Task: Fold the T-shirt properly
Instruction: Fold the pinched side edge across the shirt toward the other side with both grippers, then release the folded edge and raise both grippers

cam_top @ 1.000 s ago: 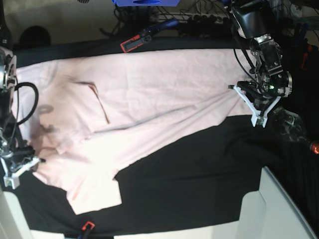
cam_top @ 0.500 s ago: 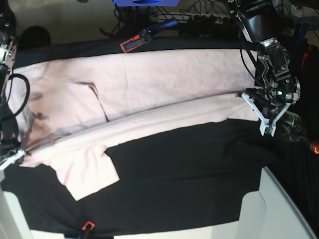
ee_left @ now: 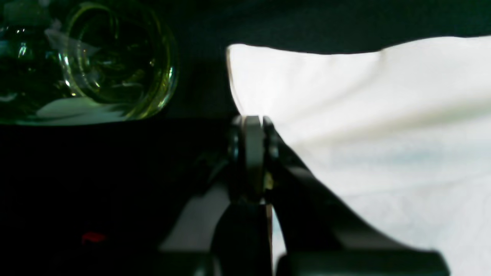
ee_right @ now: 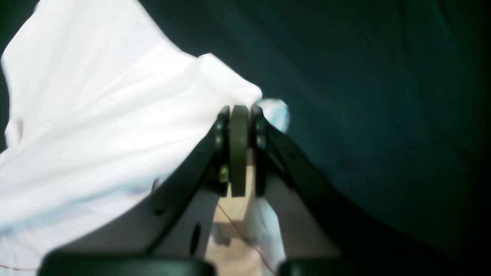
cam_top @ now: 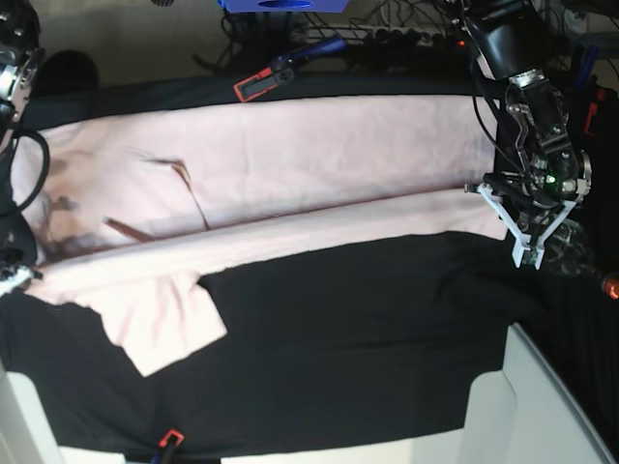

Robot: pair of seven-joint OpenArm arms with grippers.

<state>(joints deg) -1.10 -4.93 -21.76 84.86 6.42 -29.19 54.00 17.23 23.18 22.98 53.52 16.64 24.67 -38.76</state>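
At shirt's two ends, both tools [ee_left: 251,119] grip pink T-shirt [cam_top: 290,145].

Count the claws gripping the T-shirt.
2: the left claw pinches the T-shirt at its right end in the base view, the right claw at its left.

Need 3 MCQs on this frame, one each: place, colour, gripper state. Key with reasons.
1. Where is the glass jar in the left wrist view?
A) lower right
B) upper left
C) under the shirt

2. Colour of the cloth beneath the T-shirt?
A) black
B) yellow
C) orange

3. State of the grippers?
A) both wide open
B) only the right holds fabric
C) both shut on fabric

1 B: the glass jar sits in the upper left corner.
2 A: the cloth shows black around the T-shirt.
3 C: left gripper and right gripper each pinch a shirt edge.
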